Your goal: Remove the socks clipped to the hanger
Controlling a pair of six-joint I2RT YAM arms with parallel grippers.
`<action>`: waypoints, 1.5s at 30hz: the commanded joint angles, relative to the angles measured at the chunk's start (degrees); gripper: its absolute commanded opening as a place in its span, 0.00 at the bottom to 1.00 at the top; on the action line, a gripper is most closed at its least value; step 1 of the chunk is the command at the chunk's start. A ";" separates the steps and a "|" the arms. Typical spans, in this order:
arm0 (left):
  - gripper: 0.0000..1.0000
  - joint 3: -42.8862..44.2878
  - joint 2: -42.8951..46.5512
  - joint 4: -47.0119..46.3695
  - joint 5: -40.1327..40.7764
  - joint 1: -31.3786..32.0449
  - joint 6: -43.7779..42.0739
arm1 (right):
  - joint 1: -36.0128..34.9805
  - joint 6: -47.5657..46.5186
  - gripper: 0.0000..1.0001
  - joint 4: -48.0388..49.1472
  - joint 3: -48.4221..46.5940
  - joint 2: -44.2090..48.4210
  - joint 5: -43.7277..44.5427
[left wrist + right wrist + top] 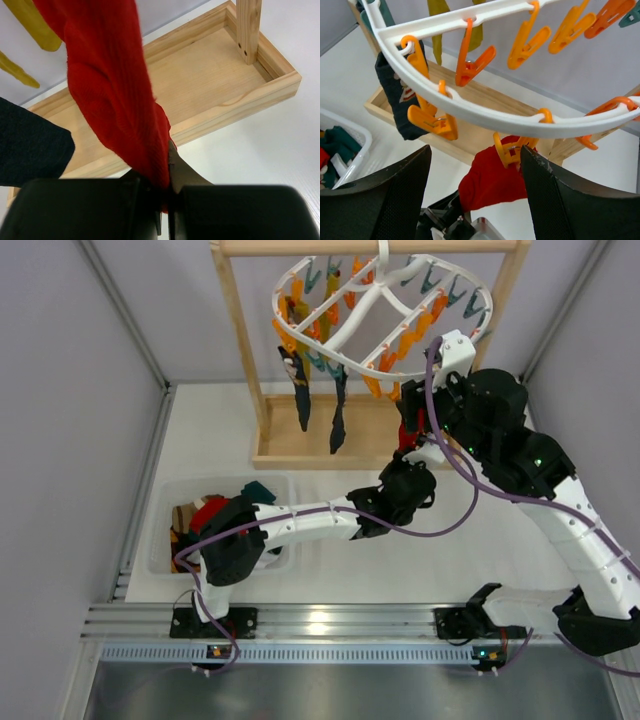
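The white oval hanger (380,300) hangs from the wooden stand, with orange and teal pegs. A red sock (495,182) is clipped to an orange peg (512,150) at the hanger's near rim (485,114). My left gripper (165,197) is shut on the red sock's lower end (115,85), just below the hanger (408,465). My right gripper (475,150) is open, its right fingertip beside that orange peg; it sits above the left gripper in the top view (415,420). Dark socks (300,390) and yellow socks (35,25) hang clipped further left.
The wooden stand's flat base tray (320,445) lies under the hanger, with posts at both ends (248,30). A clear plastic bin (165,530) at the left holds loose socks, partly covered by my left arm. Grey walls close both sides.
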State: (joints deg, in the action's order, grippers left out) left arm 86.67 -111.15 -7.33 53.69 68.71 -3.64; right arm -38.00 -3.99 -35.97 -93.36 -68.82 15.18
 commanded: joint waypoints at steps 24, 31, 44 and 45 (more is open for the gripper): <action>0.00 -0.19 2.87 -0.75 0.01 0.02 0.21 | 4.42 -0.05 0.67 3.53 -1.65 -0.17 -9.55; 0.00 -0.01 2.61 -0.75 -0.87 0.02 0.30 | 4.34 0.12 0.65 6.78 -2.35 -2.20 -9.55; 0.00 0.69 1.99 -0.75 -1.84 0.02 0.12 | 2.14 2.93 0.64 14.95 1.50 -3.88 -8.50; 0.00 0.69 1.91 -0.75 -1.75 0.02 0.12 | 1.88 3.20 0.64 15.74 2.13 -3.35 -8.24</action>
State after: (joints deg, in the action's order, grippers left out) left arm 86.67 -111.15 -7.29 51.96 68.71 -3.60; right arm -35.16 -1.56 -30.89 -92.03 -73.30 6.39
